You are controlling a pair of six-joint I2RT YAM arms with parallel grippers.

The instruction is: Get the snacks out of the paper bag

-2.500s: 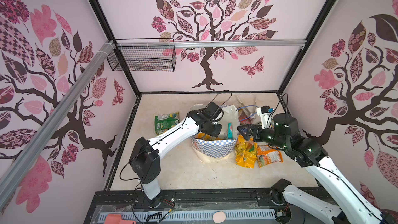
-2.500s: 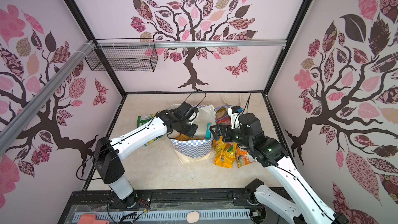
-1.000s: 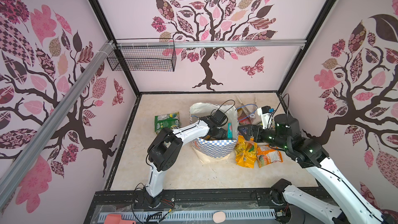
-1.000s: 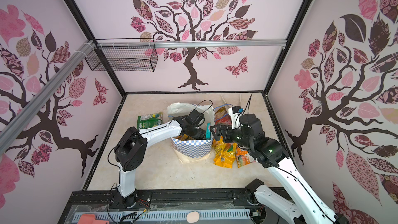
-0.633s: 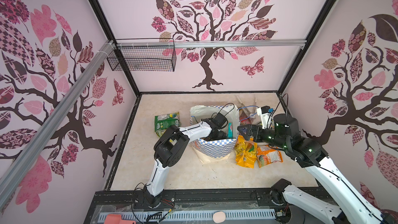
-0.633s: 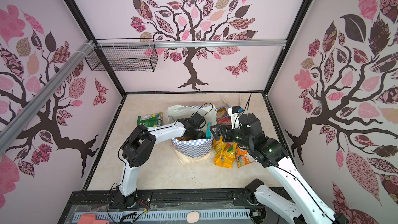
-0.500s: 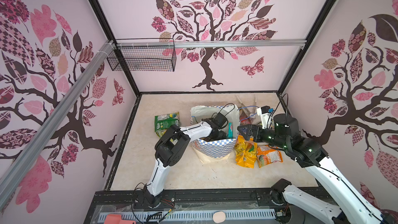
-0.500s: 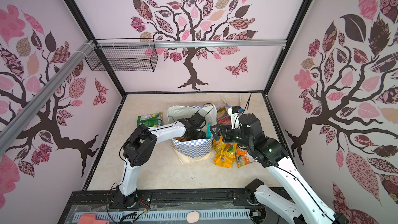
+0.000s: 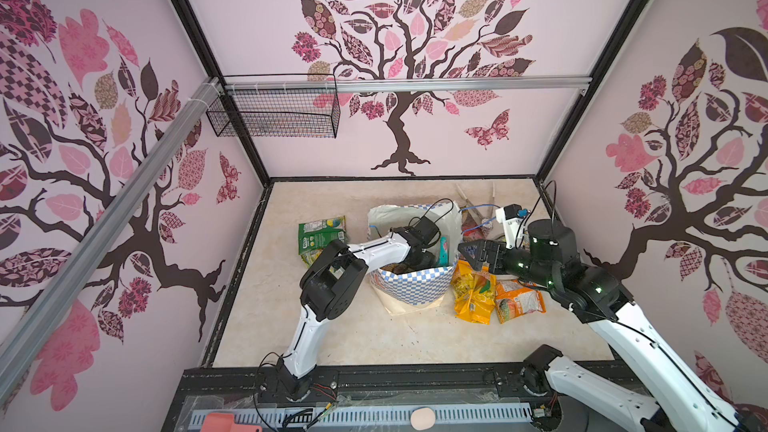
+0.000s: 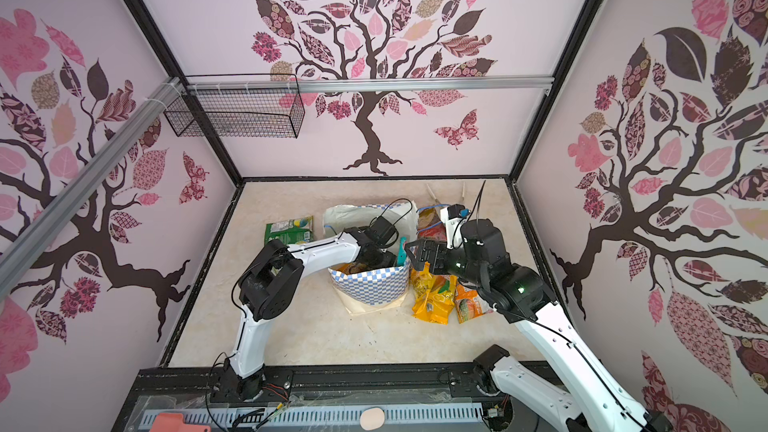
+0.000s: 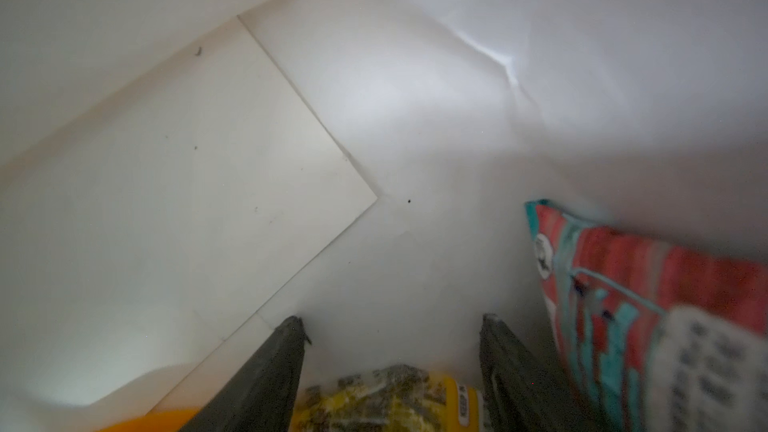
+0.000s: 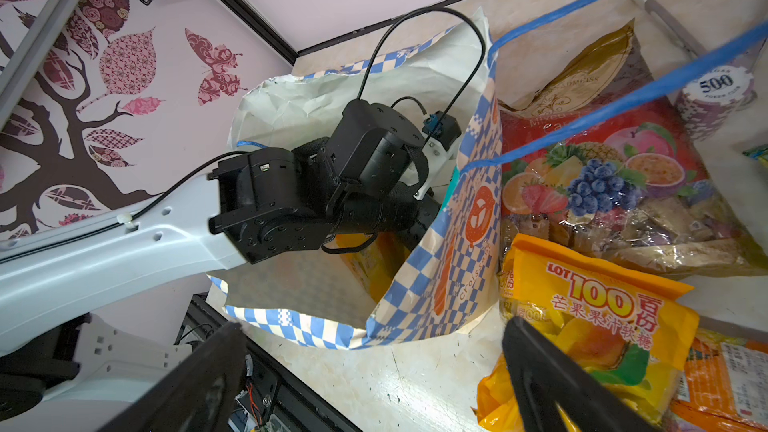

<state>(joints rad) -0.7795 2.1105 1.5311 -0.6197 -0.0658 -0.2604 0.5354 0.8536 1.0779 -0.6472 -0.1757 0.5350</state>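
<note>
The paper bag (image 9: 411,288) (image 10: 370,284) stands upright mid-table, its checkered band facing front. My left gripper (image 11: 394,320) reaches down inside it; its fingers stand apart, with a yellow packet (image 11: 374,401) between them near their bases. A teal-and-red packet (image 11: 623,284) leans on the bag's inner wall beside it. My right gripper (image 12: 372,324) (image 9: 473,253) hovers open and empty just right of the bag. Outside lie a yellow mango packet (image 9: 473,292) (image 12: 590,317), an orange packet (image 9: 519,301), a red fruit packet (image 12: 602,176) and a green packet (image 9: 320,236).
Metal tongs (image 9: 461,193) lie near the back wall. A stack of poker chips (image 12: 715,93) and a gold packet (image 12: 582,76) sit behind the red packet. The bag's blue cord handles (image 12: 623,93) hang across the right wrist view. A wire basket (image 9: 274,112) is fixed high at back left.
My left arm has folded and pushed the gripper deeper into the bag, and its fingers have moved apart. The right arm has stayed where it was.
</note>
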